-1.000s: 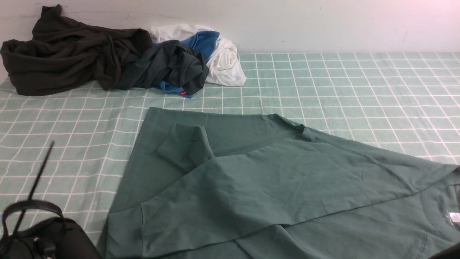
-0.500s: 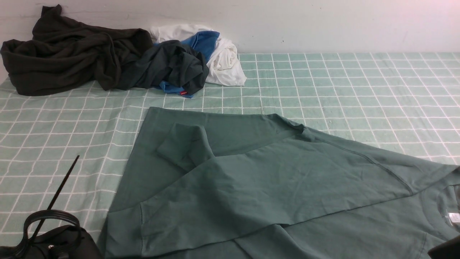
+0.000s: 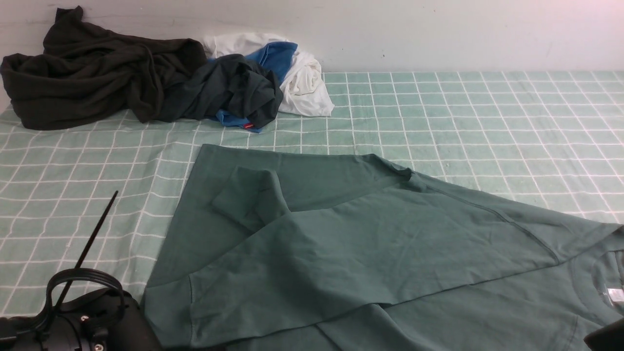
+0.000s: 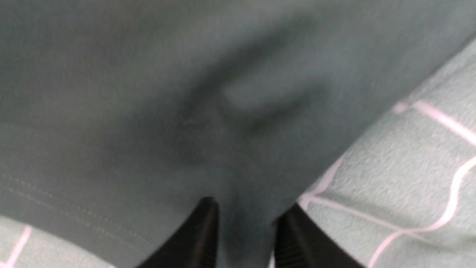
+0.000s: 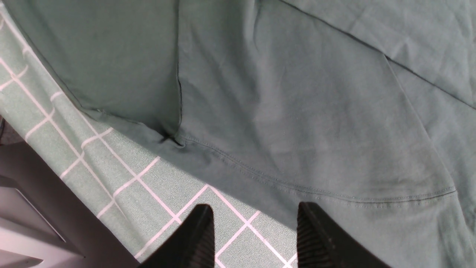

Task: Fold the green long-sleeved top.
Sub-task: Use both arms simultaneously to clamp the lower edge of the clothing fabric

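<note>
The green long-sleeved top (image 3: 370, 253) lies spread on the tabletop (image 3: 487, 112), over its checked cloth. Its long axis runs across the front view, with the hem toward the robot's left and the ribbed neck with its white label (image 3: 615, 294) toward the right. One sleeve is folded in over the body, and its cuff (image 3: 248, 195) points to the far side.

The left claw (image 4: 250, 206) is at the hem end, at the near corner, so the left arm (image 3: 87, 326) is the nearer one for that end. Green cloth fills the narrow gap between its two black fingers (image 4: 202, 238), and the rest of the garment stretches away ahead of them. That wrist picture is blurred, so I cannot tell whether the fingers are biting the fabric or only straddling it.

The right claw (image 5: 254, 206) stands apart with nothing in it. It hovers over bare checked cloth just beside the garment's near edge, with a stitched seam (image 5: 297, 186) directly ahead of the fingers. Judging by this, any lift of the near edge depends on both claws sitting along that same long side.

Neither claw shows in the front view. It catches part of the left arm and a sliver of the right arm (image 3: 604, 339) and cuts off the top's near edge. The second sleeve cannot be made out. The heap of dark (image 3: 92, 83), white and blue clothes (image 3: 292, 73) lies well apart at the far left.
</note>
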`<state>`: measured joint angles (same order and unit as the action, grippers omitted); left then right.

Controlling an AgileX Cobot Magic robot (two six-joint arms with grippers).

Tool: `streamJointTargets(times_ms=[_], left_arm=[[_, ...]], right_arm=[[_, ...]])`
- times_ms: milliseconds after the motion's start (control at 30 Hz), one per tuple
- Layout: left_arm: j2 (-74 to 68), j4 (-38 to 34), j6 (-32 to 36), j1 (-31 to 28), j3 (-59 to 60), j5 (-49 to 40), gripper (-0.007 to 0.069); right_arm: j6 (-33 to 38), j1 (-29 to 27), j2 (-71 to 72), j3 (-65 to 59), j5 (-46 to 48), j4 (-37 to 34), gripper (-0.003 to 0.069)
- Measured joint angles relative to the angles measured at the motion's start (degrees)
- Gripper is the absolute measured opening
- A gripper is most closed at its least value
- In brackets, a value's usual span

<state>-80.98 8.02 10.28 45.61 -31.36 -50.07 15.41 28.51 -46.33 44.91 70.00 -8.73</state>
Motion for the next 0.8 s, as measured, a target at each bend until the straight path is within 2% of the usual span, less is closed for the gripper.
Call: streamJointTargets(times_ms=[67, 200, 433, 800], left_arm=[[-0.06, 0.31, -0.27, 0.00, 0.00, -1.07, 0.0305], [-0.11, 0.62, -1.36, 0.00, 0.00, -1.32, 0.0414], [-0.10, 3.54, -5.83, 0.00, -2.97, -4.31, 0.0441], [-0.24, 5.92, -5.91, 0.00, -4.04, -3.71, 0.0441]], right_arm=[[0.00, 0.00, 0.00, 0.00, -0.02, 0.00, 0.0296], [0.00, 0.00, 0.00, 0.00, -0.07, 0.00, 0.0296], [0.00, 0.00, 0.00, 0.00, -0.13, 0.00, 0.0296], [0.00, 0.00, 0.00, 0.00, -0.13, 0.00, 0.0296]])
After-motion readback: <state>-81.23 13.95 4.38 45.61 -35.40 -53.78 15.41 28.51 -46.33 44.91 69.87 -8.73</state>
